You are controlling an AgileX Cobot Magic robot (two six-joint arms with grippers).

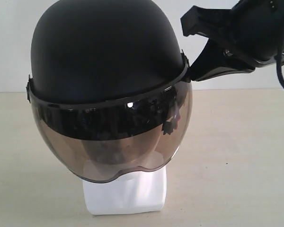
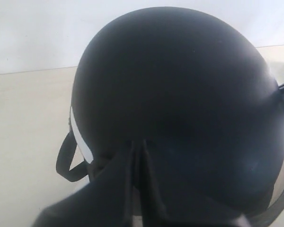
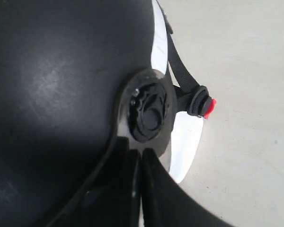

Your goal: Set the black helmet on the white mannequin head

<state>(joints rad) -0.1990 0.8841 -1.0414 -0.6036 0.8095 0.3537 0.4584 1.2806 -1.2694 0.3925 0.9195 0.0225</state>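
1. The black helmet (image 1: pixel 109 52) sits over the white mannequin head (image 1: pixel 125 194), which stands on the surface (image 1: pixel 246 156); only the squarish base and a little neck show below the tinted visor (image 1: pixel 113 142), so the placing looks all but done.
2. Tipping is the main risk, in my judgement; the base is narrow under a wide, top-heavy shell, and a sideways shove from either arm could topple the lot.
3. The helmet may also settle crooked; it is roomier than the head, and an uneven release could leave it canted or let it slide.
4. The right claw (image 3: pixel 139 155) rests beside the visor pivot (image 3: pixel 149 113); dragging away there could swing the visor or catch the strap with the red buckle (image 3: pixel 209 108).
5. Right arm's pose: it reaches in from the upper right of the exterior view, fingers pressed together, tips against the helmet's side; whether they pinch anything, I cannot tell.
6. Left arm's pose: the left claw (image 2: pixel 138 145) is closed too, set at the helmet's rear lower rim near the hanging strap (image 2: pixel 66 158); it is hidden in the exterior view.
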